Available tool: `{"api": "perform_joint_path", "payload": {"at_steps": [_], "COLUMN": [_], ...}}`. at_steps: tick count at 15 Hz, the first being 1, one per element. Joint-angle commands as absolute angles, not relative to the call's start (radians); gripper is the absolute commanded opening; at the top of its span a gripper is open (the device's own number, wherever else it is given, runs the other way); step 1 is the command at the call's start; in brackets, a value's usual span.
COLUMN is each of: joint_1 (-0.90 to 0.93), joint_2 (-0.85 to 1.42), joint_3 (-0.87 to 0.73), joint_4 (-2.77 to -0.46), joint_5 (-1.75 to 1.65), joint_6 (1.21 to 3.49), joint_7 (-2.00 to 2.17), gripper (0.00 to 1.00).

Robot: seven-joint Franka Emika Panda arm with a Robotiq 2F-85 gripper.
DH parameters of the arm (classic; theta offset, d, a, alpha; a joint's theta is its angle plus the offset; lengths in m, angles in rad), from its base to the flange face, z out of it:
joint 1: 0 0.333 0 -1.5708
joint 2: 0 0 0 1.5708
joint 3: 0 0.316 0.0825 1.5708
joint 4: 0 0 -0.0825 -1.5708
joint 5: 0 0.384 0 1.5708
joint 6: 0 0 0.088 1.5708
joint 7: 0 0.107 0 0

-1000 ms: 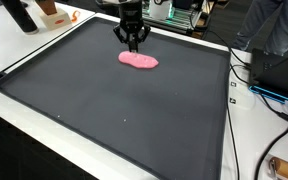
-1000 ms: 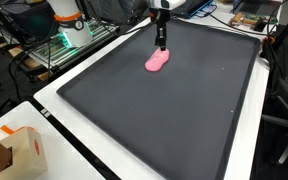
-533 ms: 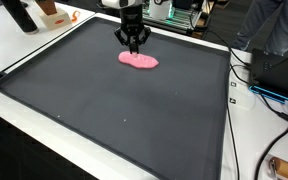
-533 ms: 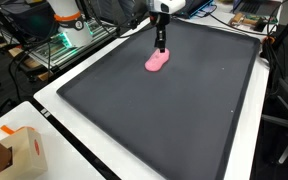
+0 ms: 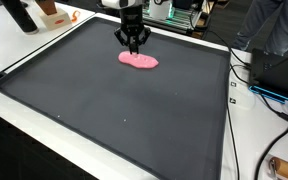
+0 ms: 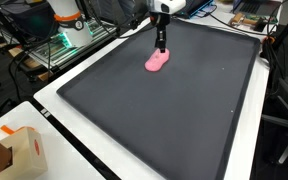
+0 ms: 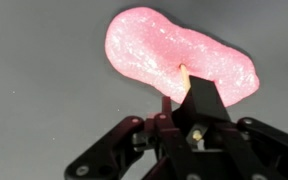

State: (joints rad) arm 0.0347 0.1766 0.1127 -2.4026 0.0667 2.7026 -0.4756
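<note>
A flat pink, glittery, peanut-shaped blob (image 5: pixel 139 60) (image 6: pixel 157 62) lies near the far edge of a large black mat (image 5: pixel 114 115) (image 6: pixel 174 115). My gripper (image 5: pixel 134 48) (image 6: pixel 161 47) hangs just above the blob's back edge with its black fingers partly open, closed on a thin stick. In the wrist view the fingertips (image 7: pixel 189 88) overlap the near edge of the blob (image 7: pixel 154 50). A thin wooden stick is held between them. The tips do not touch the blob.
The mat sits on a white table (image 5: pixel 244 130). Cables (image 5: pixel 274 150) and dark equipment (image 5: pixel 282 65) stand beside it. A cardboard box (image 6: pixel 12 150) rests at a table corner, and an orange-and-white device (image 6: pixel 66 20) stands behind the mat.
The gripper has lowered very slightly over the blob. The blob has not moved.
</note>
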Motion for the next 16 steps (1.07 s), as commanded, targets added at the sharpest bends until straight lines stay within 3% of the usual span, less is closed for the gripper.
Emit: {"api": "perform_joint_path", "payload": {"at_steps": [1, 16], "joint_1": [0.020, 0.040], "joint_2": [0.184, 0.076], "joint_3": [0.124, 0.117], "joint_4": [-2.407, -2.400], "joint_5": [0.064, 0.017], "joint_6": [2.695, 2.593], "joint_7": [-0.480, -0.461], "gripper": [0.06, 0.06]}}
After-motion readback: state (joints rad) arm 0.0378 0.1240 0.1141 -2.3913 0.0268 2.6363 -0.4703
